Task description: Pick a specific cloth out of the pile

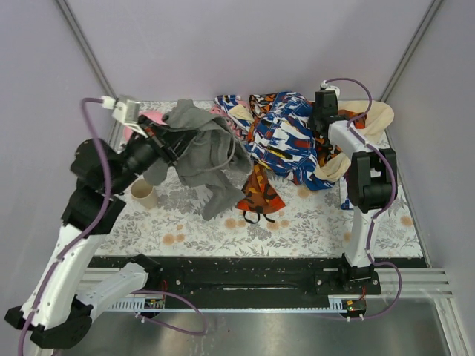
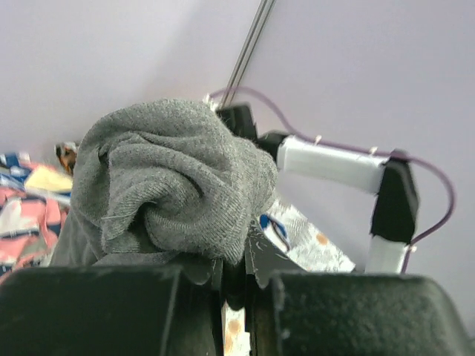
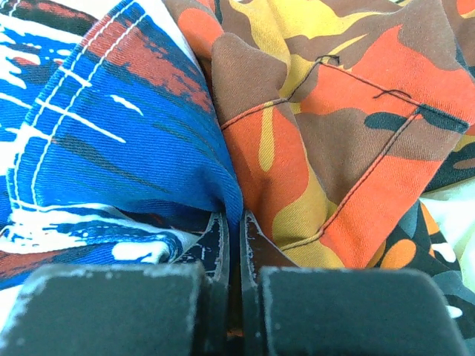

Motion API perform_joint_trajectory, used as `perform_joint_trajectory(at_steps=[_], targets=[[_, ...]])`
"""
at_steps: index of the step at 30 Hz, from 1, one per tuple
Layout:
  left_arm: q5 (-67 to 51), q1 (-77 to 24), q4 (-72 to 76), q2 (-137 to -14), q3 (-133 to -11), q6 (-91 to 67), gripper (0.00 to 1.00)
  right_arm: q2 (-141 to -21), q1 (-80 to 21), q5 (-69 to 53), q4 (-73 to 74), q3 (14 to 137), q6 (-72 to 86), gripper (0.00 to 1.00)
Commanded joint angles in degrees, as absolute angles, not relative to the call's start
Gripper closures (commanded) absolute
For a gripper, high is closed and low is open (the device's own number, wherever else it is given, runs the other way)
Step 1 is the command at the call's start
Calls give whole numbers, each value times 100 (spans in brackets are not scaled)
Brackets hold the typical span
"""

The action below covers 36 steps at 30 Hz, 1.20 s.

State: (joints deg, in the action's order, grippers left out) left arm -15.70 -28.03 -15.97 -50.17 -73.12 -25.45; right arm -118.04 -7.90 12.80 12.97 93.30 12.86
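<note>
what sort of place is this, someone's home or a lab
Most likely a lab test cell: plain enclosing walls, a left arm and right arm bolted to a metal rail, and a pile of clothes on a floral-covered table.

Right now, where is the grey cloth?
In the top view the grey cloth hangs bunched in the shut left gripper at left of centre, just left of the pile and beyond the beige cup.

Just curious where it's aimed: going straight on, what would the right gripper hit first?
Probably the pile: the right gripper, shut, points into the fold where its blue patterned cloth meets the orange camouflage cloth, apparently touching them.
</note>
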Motion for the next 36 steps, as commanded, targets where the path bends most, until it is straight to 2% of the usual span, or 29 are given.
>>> perform_joint_trajectory(at_steps=[1, 6, 12, 17, 27, 36], targets=[[-1292, -2795, -1256, -4650, -8313, -2443, 100, -12155, -571, 1450, 2373, 9149, 1222, 100], [-1231, -2795, -1634, -4641, -8885, -2452, 100, -12111, -571, 1380, 2338, 9114, 1204, 98], [-1108, -2795, -1714, -4491, -8465, -2636, 100, -11971, -580, 1239, 2136, 8904, 1222, 97], [-423, -2786, -1819, -4289, -7569, -2742, 100, -11980, -571, 1081, 2100, 8894, 1239, 96], [553, -2795, -1512, -3849, -5020, -3515, 100, -11822, -571, 1178, 1881, 8702, 1266, 95], [27, -2812, -784, -4298, -3219, -4279, 100, -11769, -571, 1187, 1802, 8631, 1274, 92]])
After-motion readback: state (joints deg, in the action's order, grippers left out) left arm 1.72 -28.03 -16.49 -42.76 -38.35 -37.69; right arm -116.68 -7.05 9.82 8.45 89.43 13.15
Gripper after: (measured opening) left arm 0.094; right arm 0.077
